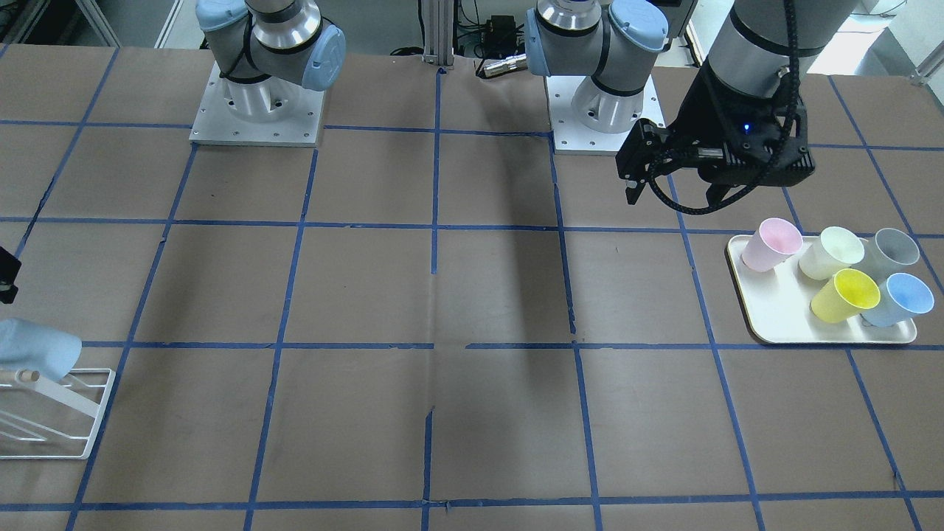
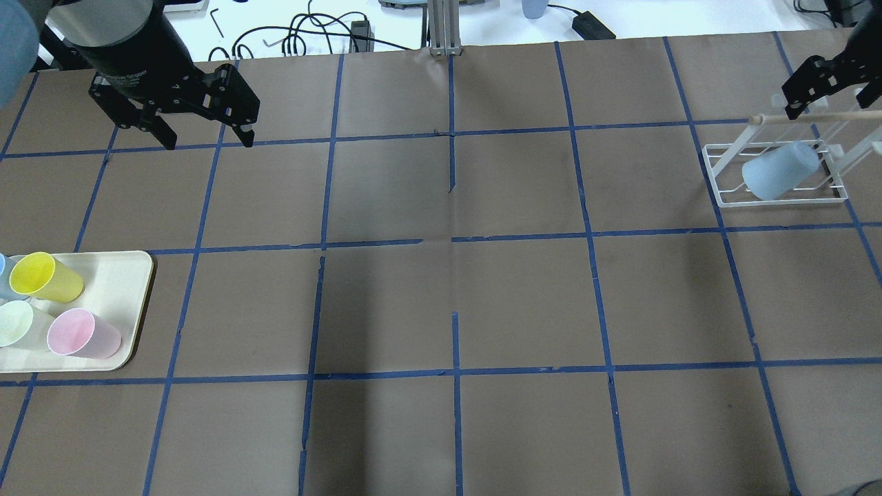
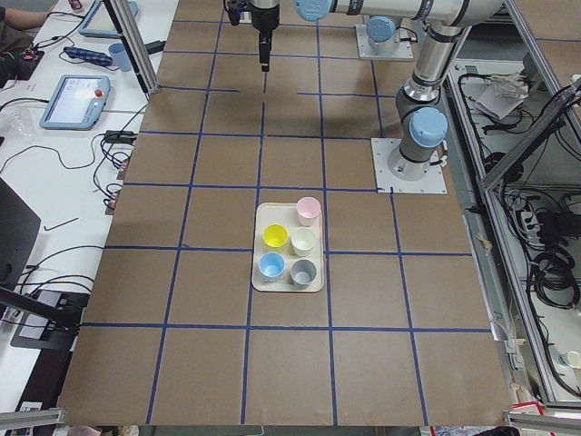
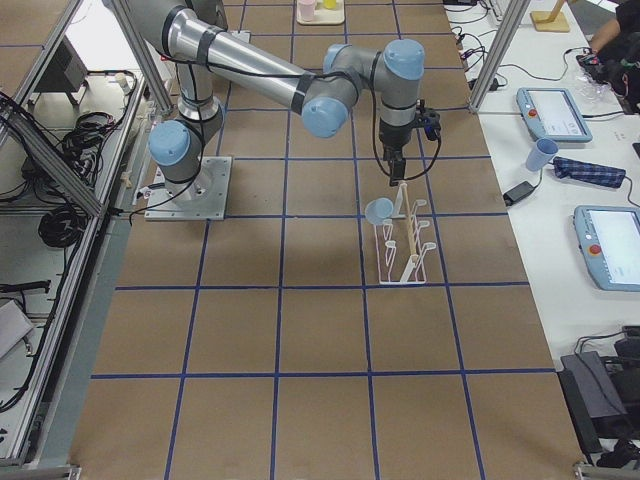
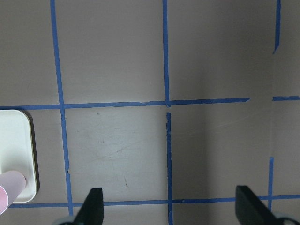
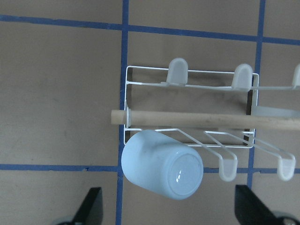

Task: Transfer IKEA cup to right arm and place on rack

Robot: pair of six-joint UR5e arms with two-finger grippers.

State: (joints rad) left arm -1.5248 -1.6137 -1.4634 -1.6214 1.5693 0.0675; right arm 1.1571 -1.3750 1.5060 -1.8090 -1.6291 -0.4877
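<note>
One pale blue IKEA cup [image 2: 778, 171] hangs upside down on a peg of the white wire rack [image 2: 723, 200] at the table's right end. It also shows in the right wrist view [image 6: 161, 164] below the rack's long wooden rod [image 6: 197, 119]. My right gripper [image 2: 827, 100] is open and empty, just above and behind the rack, apart from the cup. A second pale blue cup [image 1: 900, 299] stands on the cream tray [image 1: 767, 317]. My left gripper [image 1: 675, 198] is open and empty, hovering above the table behind the tray.
The tray also holds a yellow cup [image 1: 844, 295], a pink cup [image 1: 771, 243], a pale green cup [image 1: 830, 252] and a grey cup [image 1: 889, 253]. Both arm bases [image 1: 258, 110] stand at the robot's edge of the table. Blue tape lines grid the brown tabletop.
</note>
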